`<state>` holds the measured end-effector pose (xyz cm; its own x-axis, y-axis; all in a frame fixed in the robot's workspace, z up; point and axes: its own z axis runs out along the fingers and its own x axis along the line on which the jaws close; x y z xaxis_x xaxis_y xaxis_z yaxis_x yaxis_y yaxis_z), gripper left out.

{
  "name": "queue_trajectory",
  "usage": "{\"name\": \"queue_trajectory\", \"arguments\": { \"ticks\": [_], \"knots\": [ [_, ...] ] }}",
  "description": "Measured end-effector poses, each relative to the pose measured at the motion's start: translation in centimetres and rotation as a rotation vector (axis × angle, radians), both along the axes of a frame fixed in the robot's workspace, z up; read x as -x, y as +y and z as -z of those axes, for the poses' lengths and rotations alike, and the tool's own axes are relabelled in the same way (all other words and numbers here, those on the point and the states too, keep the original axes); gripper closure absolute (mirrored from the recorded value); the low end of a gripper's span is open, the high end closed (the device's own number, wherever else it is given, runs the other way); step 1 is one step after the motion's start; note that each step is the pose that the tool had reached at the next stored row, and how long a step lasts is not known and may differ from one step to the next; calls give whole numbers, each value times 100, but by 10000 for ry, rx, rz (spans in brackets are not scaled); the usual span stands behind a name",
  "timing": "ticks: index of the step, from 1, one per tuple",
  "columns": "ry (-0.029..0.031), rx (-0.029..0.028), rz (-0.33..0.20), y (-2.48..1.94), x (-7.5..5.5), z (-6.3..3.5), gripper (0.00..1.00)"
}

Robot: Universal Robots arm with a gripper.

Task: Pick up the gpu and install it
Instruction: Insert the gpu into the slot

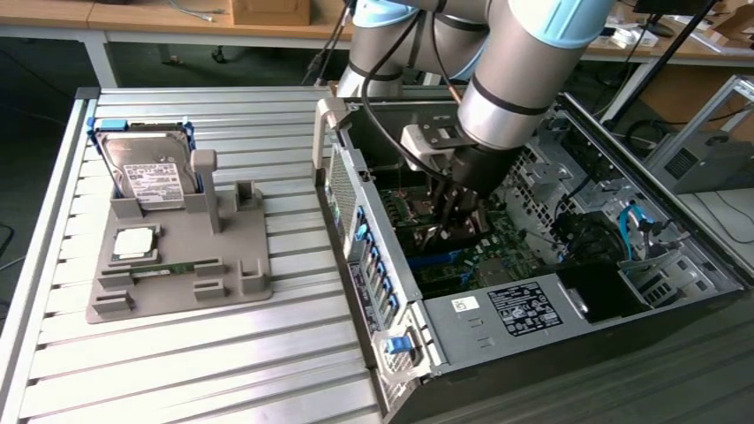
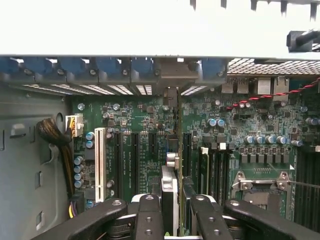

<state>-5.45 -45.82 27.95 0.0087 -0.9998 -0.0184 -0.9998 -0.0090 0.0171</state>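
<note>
Gripper point(image 1: 457, 231), in your exterior view, is lowered inside the open computer case point(image 1: 389, 291), just above the green motherboard point(image 1: 471, 261); its fingers are closed partway on the gpu point(image 1: 454, 216), held edge-down. To the exterior view's left, the grey fixture point(image 1: 177, 265) holds a hard drive point(image 1: 147, 168) upright and a memory stick point(image 1: 177, 266) lying flat.

In your wrist view, the black fingers point(image 2: 150, 220) clamp the gpu point(image 2: 179, 145), seen edge-on, standing among the motherboard's point(image 2: 250, 120) expansion slots, its far end touching the rear bracket wall.
</note>
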Motion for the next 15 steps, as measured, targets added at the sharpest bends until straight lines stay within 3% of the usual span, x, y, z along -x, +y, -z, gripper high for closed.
{"name": "queue_trajectory", "arguments": {
  "ticks": [5,8,15],
  "knots": [
    [1,10,4,0,0,14,73],
    [0,59,5,-1,-2,17,73],
    [4,63,37,0,-96,26,73]
  ]
}}
